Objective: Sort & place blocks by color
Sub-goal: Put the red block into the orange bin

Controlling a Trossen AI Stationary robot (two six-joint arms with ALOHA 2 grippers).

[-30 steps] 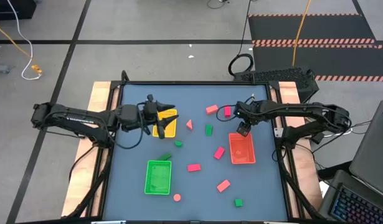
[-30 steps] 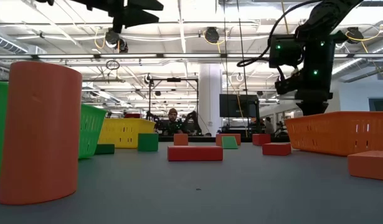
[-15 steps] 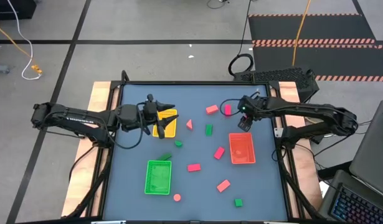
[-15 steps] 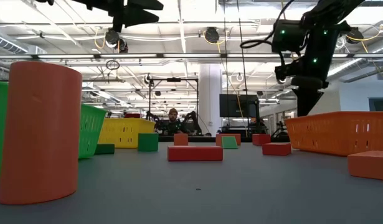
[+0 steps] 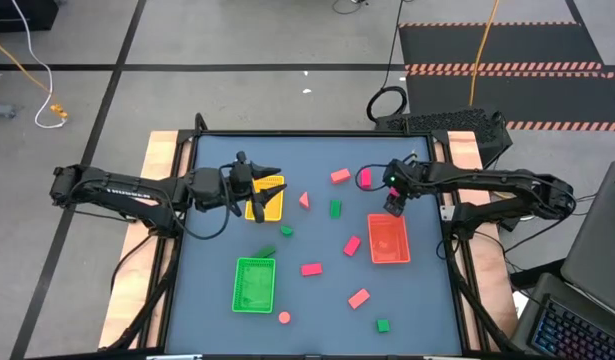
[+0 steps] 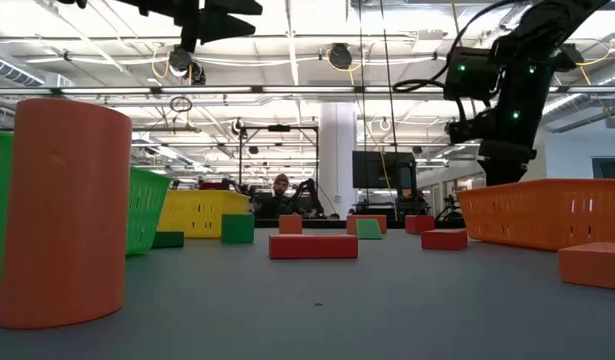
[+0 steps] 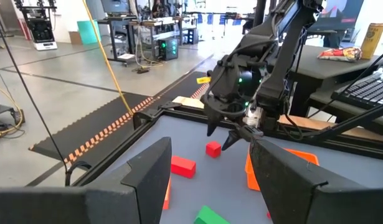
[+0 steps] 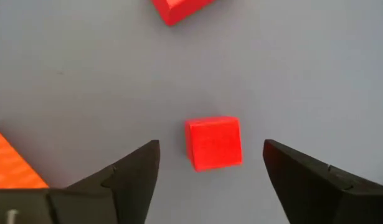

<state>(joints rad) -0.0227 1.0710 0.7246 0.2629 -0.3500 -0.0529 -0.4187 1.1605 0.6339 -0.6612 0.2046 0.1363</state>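
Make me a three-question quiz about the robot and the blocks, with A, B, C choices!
1. Where is the red cube?
A. in the green tray
B. on the table between the right gripper's fingers
C. on the yellow tray

2. How many trays are on the table?
A. one
B. three
C. five

3. The right gripper is:
A. open
B. shut on a block
C. out of sight

Answers: 1 B, the right wrist view shows it; 2 B, yellow, green, orange; 3 A, fingers stand apart.
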